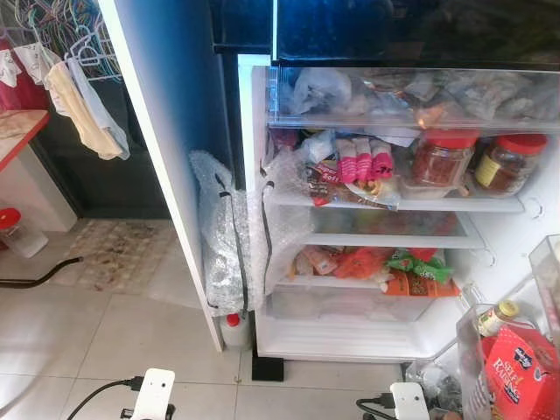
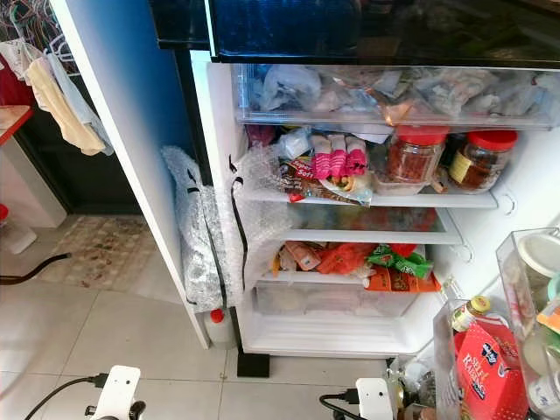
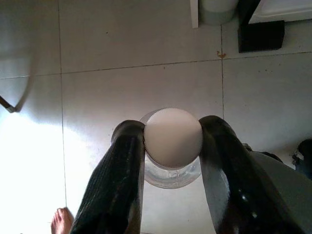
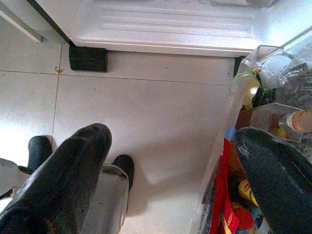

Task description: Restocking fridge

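Left gripper (image 3: 171,146) clamps a white-capped clear jar (image 3: 173,139) at the neck, jar axis upright, high over floor tiles. We judge the fridge (image 1: 394,346) shelves lie ahead and above. Right gripper (image 4: 180,170) hangs spread, holding nothing, by the door bins.

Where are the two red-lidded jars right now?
The red-lidded jars stand side by side at the right end of the fridge's upper shelf, right of the pink packets.

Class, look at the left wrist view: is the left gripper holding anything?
Yes, the left gripper is closed around a clear bottle at its white cap.
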